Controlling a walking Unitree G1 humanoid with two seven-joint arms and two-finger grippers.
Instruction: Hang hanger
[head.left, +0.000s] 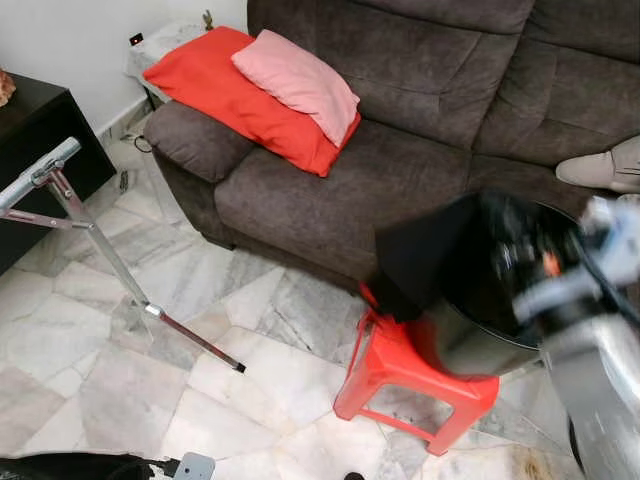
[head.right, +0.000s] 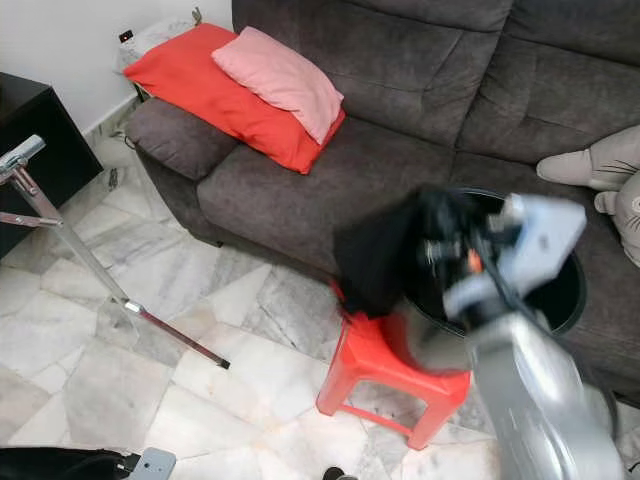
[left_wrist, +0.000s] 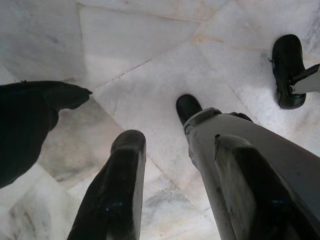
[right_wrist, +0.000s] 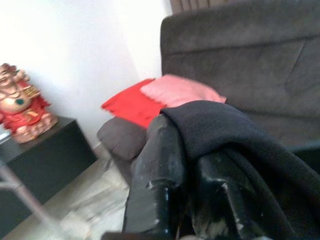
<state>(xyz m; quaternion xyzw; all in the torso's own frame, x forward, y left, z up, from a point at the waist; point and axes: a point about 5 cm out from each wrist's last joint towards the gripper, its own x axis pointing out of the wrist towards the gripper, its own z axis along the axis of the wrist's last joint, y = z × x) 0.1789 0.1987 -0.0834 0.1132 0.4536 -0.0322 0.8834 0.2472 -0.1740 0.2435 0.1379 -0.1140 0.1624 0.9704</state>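
Note:
My right gripper (head.left: 515, 250) is raised in front of the sofa and blurred by motion. It is shut on a black cloth (head.left: 420, 260) that hangs from it over the red stool. In the right wrist view the black cloth (right_wrist: 230, 135) drapes over the right finger only; the fingers (right_wrist: 160, 170) stand close together. I cannot make out a hanger. A metal rack (head.left: 60, 190) with a slanted leg stands on the floor at the left. My left gripper (left_wrist: 177, 145) hangs low over the marble floor, open, with nothing between its fingers.
A red plastic stool (head.left: 400, 370) stands before the brown sofa (head.left: 400, 170), with a black bin (head.right: 560, 290) on it. A red cushion (head.left: 220, 80) and a pink pillow (head.left: 300, 80) lie on the sofa's left end. A black cabinet (head.left: 30, 140) stands far left.

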